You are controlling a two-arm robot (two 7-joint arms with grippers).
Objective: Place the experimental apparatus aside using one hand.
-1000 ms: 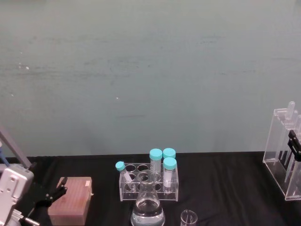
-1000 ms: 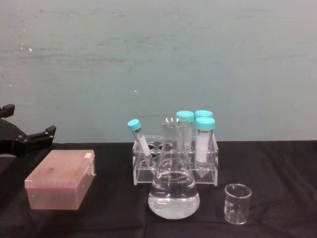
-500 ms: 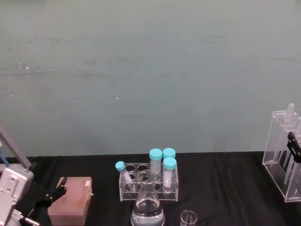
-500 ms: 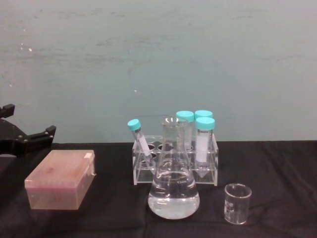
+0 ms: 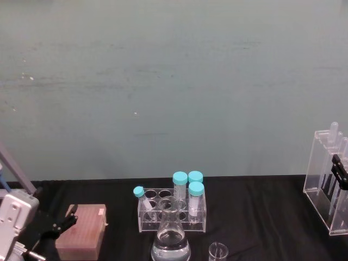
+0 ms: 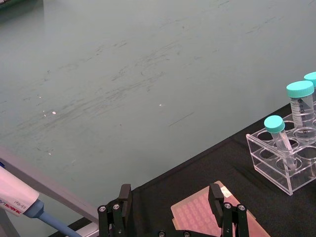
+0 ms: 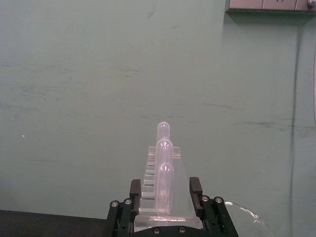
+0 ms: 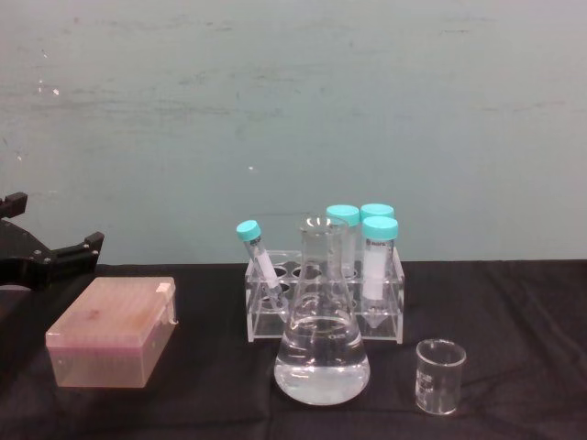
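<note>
The clear acrylic pipette rack (image 5: pixel 326 179) is at the table's far right, with my right gripper (image 5: pixel 340 175) shut on it. In the right wrist view the rack (image 7: pixel 165 170) stands upright between the black fingers (image 7: pixel 135 190), three pipette tops rising from it. The conical flask (image 8: pixel 321 344), part full of clear liquid, sits at the front centre, also seen from the head (image 5: pixel 171 242). A small empty beaker (image 8: pixel 440 376) stands to its right. My left gripper (image 6: pixel 169 197) hangs open at the left, by the far left corner of a pink box.
A clear tube rack (image 8: pixel 323 298) with several teal-capped tubes stands right behind the flask. The pink tip box (image 8: pixel 112 332) lies at the left on the black cloth. A grey and blue pipette (image 6: pixel 17 202) hangs near the left arm.
The pipette rack and right gripper have sunk slightly in the head view. Flask, beaker, tube rack and left arm have not moved.
</note>
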